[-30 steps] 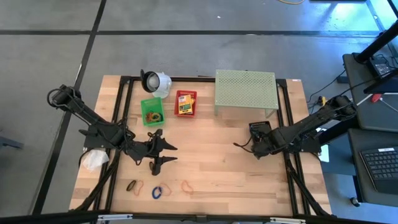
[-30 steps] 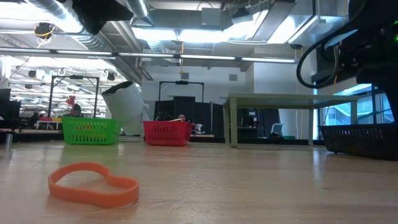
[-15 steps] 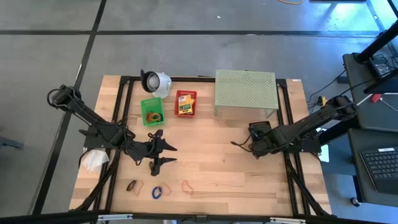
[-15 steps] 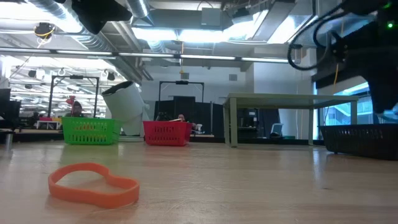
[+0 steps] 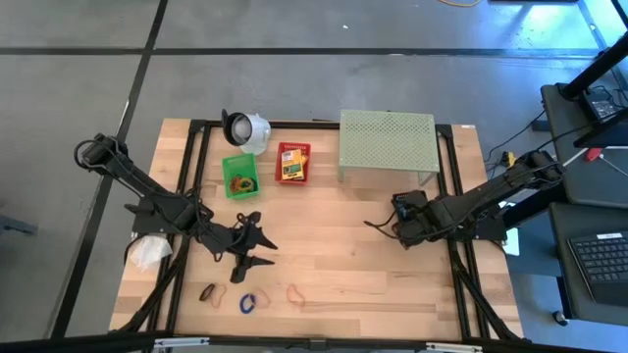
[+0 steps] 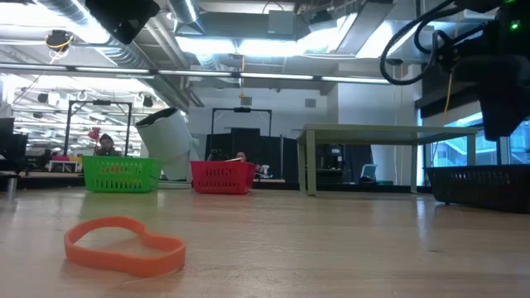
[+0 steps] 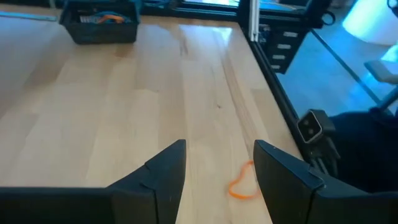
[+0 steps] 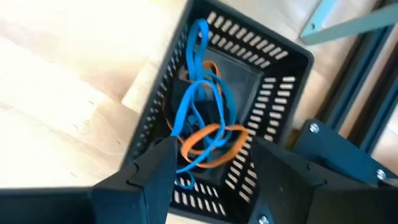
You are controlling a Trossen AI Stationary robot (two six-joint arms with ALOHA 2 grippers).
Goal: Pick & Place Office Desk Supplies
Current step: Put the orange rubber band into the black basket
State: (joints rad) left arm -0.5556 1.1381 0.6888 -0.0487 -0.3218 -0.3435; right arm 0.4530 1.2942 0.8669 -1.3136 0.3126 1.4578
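Five rubber bands lie flat on the table near its front edge: a dark one [image 5: 208,292], a blue one [image 5: 248,303] and three orange ones [image 5: 294,292], one of which also shows in the low view [image 6: 124,244]. My left gripper [image 5: 263,251] hovers open just behind them. In its wrist view an orange band [image 7: 241,186] lies beyond the fingers of my left gripper [image 7: 221,180]. My right gripper [image 8: 208,174] stands open above a black basket [image 8: 273,68] at the table's right. Tangled blue and orange bands [image 8: 202,118] lie in that basket.
At the back stand a green basket [image 5: 239,175] with bands, a red basket [image 5: 292,162] with a crayon box, the pale green perforated shelf [image 5: 388,145] and a white round object [image 5: 245,127]. A crumpled white bag [image 5: 147,251] lies at the left edge.
My right gripper has risen a little above the black basket and tipped slightly. My left gripper has stayed in place but turned somewhat about its wrist, so its fingers now slant more toward the near edge. The bands on the table have not moved.
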